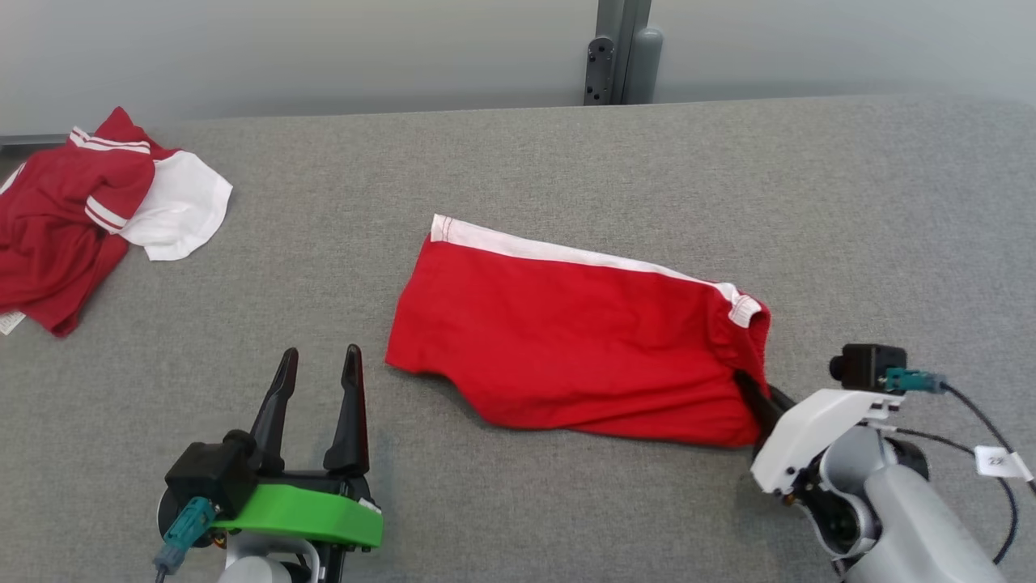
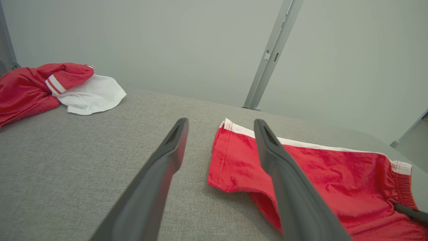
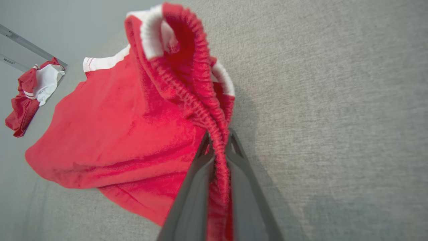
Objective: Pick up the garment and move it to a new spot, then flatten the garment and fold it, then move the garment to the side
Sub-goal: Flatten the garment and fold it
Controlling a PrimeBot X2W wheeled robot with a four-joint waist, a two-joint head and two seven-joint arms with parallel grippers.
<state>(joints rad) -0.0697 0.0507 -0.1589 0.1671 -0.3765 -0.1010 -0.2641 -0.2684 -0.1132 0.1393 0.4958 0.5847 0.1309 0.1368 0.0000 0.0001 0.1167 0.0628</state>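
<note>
Pinching the waistband (image 3: 197, 110) of the red shorts (image 3: 110, 134), my right hand (image 3: 219, 142) is pressing together on it; my left hand (image 1: 320, 356) is hovering spread nearby. I'm judging the next fold barely begun: shorts lying on the surface (image 1: 566, 162), flattened and folded in half. The right wrist view is showing the pinch; the head view is half-hiding it.

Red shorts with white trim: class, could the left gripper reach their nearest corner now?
Probably yes: the open left gripper sits beside the red white-trimmed shorts, only bare grey fabric tabletop between.
</note>
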